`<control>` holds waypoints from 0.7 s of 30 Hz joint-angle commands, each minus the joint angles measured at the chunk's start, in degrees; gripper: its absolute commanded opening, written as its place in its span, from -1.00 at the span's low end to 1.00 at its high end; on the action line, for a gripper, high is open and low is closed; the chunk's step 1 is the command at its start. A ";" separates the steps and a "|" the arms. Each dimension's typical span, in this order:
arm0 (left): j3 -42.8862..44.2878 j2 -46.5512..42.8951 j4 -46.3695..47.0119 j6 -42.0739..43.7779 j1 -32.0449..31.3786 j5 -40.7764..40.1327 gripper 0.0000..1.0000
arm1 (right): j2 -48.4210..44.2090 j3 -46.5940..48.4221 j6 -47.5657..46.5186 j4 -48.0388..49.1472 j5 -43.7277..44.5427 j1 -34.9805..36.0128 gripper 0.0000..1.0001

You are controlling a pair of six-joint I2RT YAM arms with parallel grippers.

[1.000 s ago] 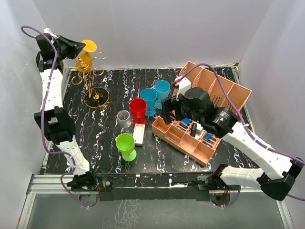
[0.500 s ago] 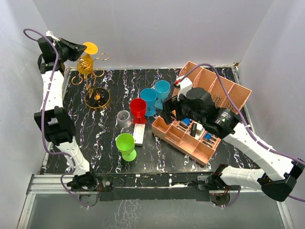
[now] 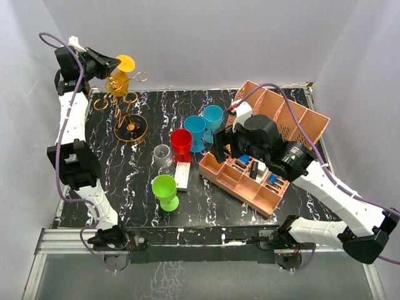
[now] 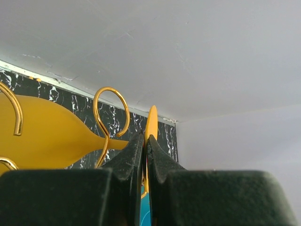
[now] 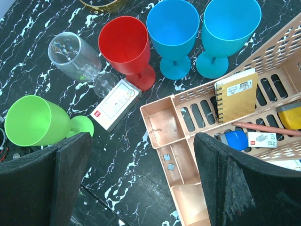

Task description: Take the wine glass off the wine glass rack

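Left wrist: wine glass (image 4: 47, 136) bowl runs off the left edge. Its foot shows edge-on only, the lower part hidden between the left gripper (image 4: 145, 137) fingers. Of the wine glass rack (image 4: 111, 88), only loops seen; stem and base out of frame.

Right wrist: green glass (image 5: 30, 120) partly behind the right gripper (image 5: 141, 136) finger. Rack base clipped at top. Grey bits (image 5: 167, 163) in pink organizer (image 5: 162, 127) too small to identify.

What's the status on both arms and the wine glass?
Left pincer shut on yellow wine glass foot. Right pincer open over pink organizer. Stem inside gold rack loop, not off yet.
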 commanded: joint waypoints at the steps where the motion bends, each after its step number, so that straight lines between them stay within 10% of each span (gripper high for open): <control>1: 2.85 -3.30 -2.44 4.24 -0.59 3.17 -1.00 | -1.19 2.05 0.40 2.13 -0.18 -0.27 1.00; 21: 3.82 -2.30 -8.28 23.09 -2.95 3.48 -1.00 | -0.14 2.40 0.23 2.17 -0.54 -0.35 1.00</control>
